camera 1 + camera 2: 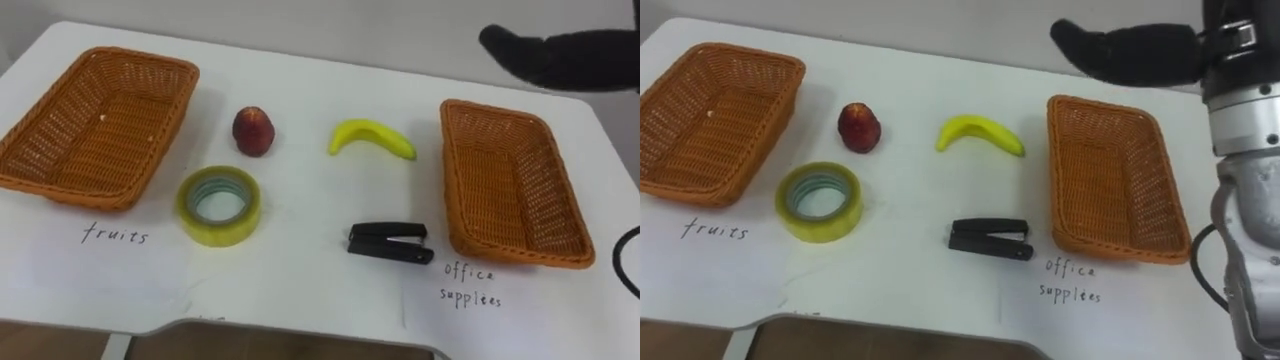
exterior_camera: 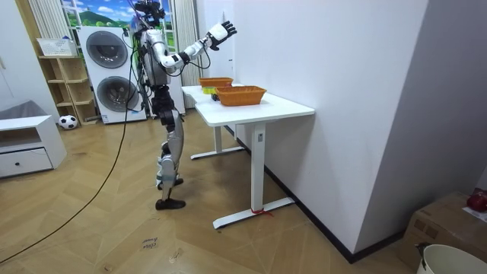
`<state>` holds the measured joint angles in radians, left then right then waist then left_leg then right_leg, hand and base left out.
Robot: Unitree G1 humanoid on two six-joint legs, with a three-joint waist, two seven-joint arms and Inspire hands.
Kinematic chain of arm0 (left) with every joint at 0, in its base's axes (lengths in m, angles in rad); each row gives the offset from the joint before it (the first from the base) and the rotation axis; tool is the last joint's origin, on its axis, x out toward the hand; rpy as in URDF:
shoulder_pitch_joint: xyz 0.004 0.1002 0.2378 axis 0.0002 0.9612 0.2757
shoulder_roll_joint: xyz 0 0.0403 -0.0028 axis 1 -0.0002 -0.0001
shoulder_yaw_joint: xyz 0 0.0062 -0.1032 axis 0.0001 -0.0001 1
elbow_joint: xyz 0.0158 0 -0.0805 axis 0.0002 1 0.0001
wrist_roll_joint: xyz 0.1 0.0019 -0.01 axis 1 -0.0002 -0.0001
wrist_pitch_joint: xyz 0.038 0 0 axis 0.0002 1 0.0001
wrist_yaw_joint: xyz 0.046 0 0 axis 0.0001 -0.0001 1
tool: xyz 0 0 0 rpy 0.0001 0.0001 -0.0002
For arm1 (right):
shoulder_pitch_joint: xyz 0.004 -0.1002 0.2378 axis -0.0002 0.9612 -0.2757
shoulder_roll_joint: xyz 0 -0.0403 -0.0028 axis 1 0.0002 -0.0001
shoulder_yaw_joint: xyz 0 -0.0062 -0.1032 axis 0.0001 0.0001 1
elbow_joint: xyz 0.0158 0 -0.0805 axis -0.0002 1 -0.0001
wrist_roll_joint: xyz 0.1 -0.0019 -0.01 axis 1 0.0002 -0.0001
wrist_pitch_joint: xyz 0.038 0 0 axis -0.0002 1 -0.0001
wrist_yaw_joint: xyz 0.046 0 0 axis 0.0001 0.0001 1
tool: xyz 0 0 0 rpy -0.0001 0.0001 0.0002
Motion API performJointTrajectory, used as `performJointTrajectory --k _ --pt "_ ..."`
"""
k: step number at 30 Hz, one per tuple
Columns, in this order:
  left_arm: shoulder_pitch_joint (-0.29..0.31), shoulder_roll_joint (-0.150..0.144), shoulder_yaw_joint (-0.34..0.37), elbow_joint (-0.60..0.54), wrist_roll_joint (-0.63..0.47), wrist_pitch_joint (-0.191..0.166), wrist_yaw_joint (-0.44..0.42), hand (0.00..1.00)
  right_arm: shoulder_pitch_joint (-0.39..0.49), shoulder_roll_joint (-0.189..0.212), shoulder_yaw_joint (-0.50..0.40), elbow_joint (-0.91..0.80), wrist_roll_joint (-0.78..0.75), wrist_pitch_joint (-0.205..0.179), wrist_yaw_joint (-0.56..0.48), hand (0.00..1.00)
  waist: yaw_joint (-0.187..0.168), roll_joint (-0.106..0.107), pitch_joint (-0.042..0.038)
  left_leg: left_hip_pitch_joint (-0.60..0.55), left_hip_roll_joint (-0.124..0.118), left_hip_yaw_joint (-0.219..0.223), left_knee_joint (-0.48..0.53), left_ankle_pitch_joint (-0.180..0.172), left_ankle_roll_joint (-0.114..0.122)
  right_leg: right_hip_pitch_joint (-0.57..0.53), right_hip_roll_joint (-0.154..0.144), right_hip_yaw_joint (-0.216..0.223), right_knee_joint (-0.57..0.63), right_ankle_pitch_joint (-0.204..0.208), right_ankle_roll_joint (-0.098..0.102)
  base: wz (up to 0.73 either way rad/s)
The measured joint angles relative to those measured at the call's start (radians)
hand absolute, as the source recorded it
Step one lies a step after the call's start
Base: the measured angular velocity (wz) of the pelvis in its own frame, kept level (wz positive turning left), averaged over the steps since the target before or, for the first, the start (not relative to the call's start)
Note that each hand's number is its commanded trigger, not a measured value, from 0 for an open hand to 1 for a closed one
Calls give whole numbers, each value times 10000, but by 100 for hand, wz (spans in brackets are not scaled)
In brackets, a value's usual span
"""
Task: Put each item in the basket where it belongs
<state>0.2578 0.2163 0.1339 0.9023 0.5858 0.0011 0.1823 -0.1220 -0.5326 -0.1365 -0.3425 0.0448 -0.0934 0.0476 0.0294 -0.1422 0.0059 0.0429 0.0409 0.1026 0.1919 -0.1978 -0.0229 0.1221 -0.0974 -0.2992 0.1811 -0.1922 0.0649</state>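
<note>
Lying crosswise, stapler [image 1: 390,242], banana [image 1: 371,137] ends nearward

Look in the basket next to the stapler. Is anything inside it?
Nothing shows inside the right basket: just its woven bottom. Its near wall hides a thin strip of that bottom. The stapler lies outside, on the table.

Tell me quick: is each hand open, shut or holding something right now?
Right hand: open, fingers straight, holding nothing.
Left hand: cannot be told.
</note>
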Motion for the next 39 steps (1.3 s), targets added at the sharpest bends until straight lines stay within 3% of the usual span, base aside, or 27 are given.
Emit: performJointTrajectory --k 4,9,22,25,39 --pt "-76 14 -20 -13 176 2 -18 0 15 -82 378 264 -712 196 519 0 220 -18 -10 26 -12 26 -7 0 0 67 7 84 -126 1 0 -3" --pt "-125 13 -44 -14 295 61 -204 0 75 -86 808 270 -946 517 1404 0 333 52 44 10 -12 21 -9 0 0 52 10 123 -128 0 0 -1" --pt "-504 23 -137 17 535 74 -360 0 663 -60 1224 460 -1856 529 2811 0 582 59 48 -41 -14 -7 61 0 0 78 11 129 -138 1 -1 0" --pt "-552 32 -296 16 534 71 -354 0 683 -59 1497 630 -2096 705 3163 0 577 58 47 -35 -14 -8 65 0 0 80 11 129 -137 1 -1 0" --pt "-600 47 -417 -1 537 64 -358 0 744 -14 1853 771 -2255 772 4260 0 632 -1 55 35 -14 -36 127 1 1 182 9 124 -128 2 -2 0"
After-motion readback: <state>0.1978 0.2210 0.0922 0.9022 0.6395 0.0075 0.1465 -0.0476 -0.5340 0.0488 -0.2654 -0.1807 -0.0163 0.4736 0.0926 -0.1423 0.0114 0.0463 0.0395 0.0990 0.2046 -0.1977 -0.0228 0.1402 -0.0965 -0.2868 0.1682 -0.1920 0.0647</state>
